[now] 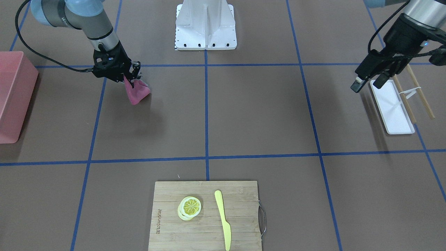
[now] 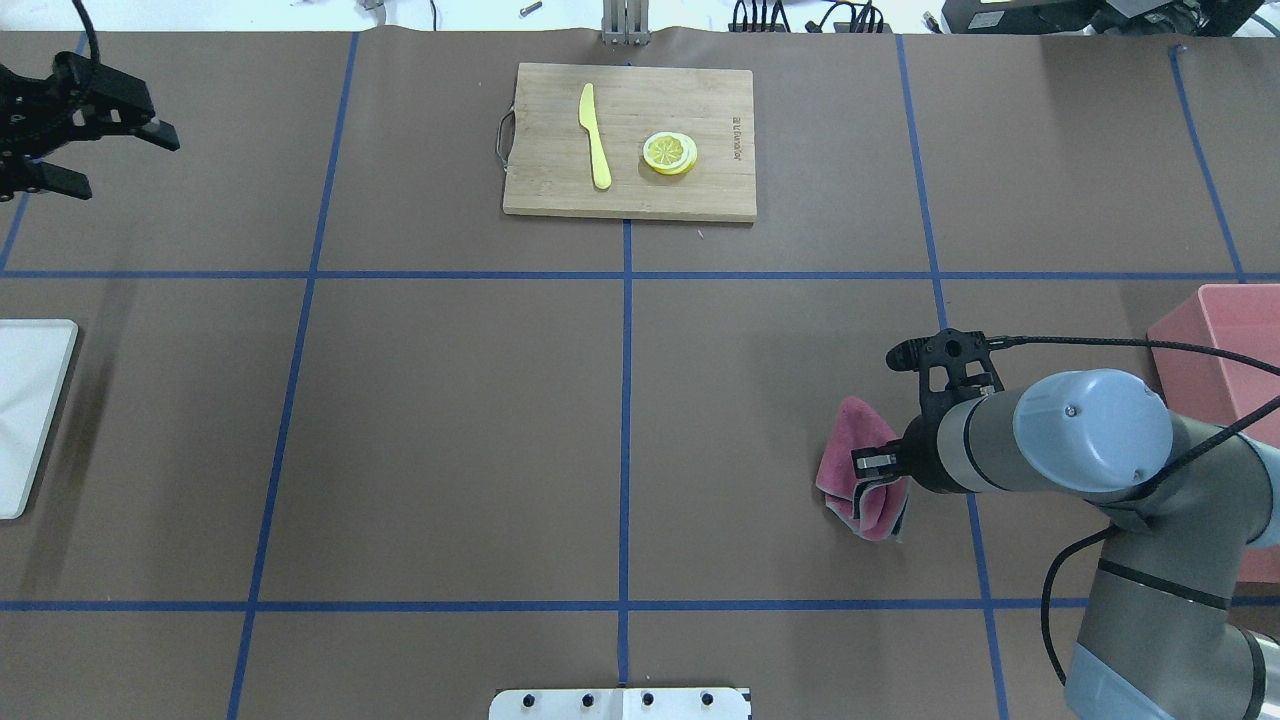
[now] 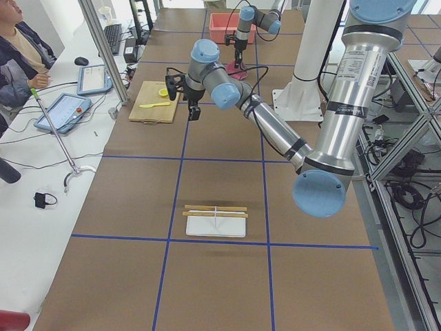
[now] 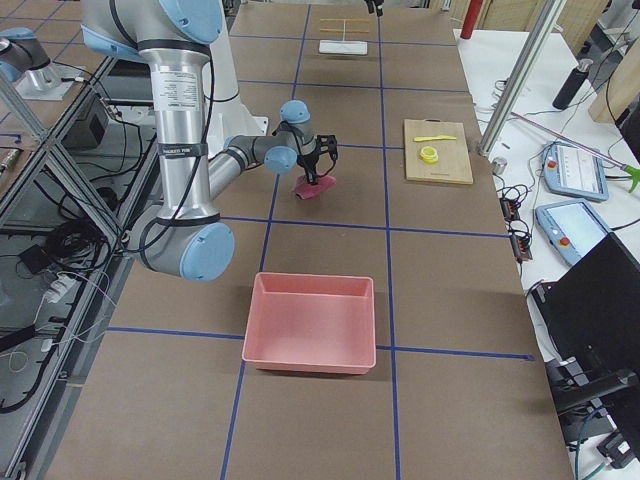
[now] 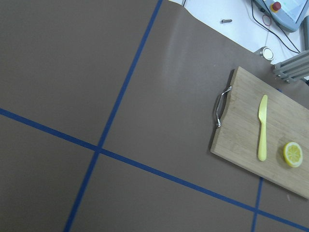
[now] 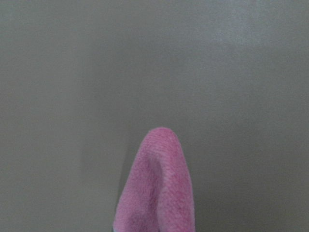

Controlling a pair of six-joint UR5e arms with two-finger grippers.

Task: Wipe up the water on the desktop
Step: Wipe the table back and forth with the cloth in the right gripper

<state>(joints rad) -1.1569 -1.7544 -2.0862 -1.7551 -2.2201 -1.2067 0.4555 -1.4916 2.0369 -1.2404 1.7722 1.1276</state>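
Where the right arm reaches out over the worktop [image 2: 450,400], its end effector [image 1: 132,79] is clamped on a pink cloth [image 1: 138,92]. The jaws stand narrow, pinching the cloth's upper edge. The cloth hangs bunched and folded below the fingers. Its lower end sits at the brown surface, just beside a blue tape line [image 1: 97,115]. Firm contact cannot be confirmed from any view. The right wrist view shows only the cloth's rounded tip against plain brown surface.

The left end effector [image 2: 115,160] hangs clear above the worktop, well apart from the cloth. Its jaws are spread wide and hold nothing. In the front-facing view it sits over the robot-side end of a white tray [image 1: 392,108], with two wooden sticks [image 1: 420,92] lying beside that tray.

The worktop is the large matte brown surface with a blue tape grid, and it carries every item noted.

Other items:
- A bamboo board [image 2: 560,190] lies at the edge far from the robot.
- A yellow knife [image 2: 596,135] and a lemon slice [image 2: 670,153] lie on the board, apart from each other.
- A pink bin [image 2: 1225,335] stands at the robot's right, near the right arm.
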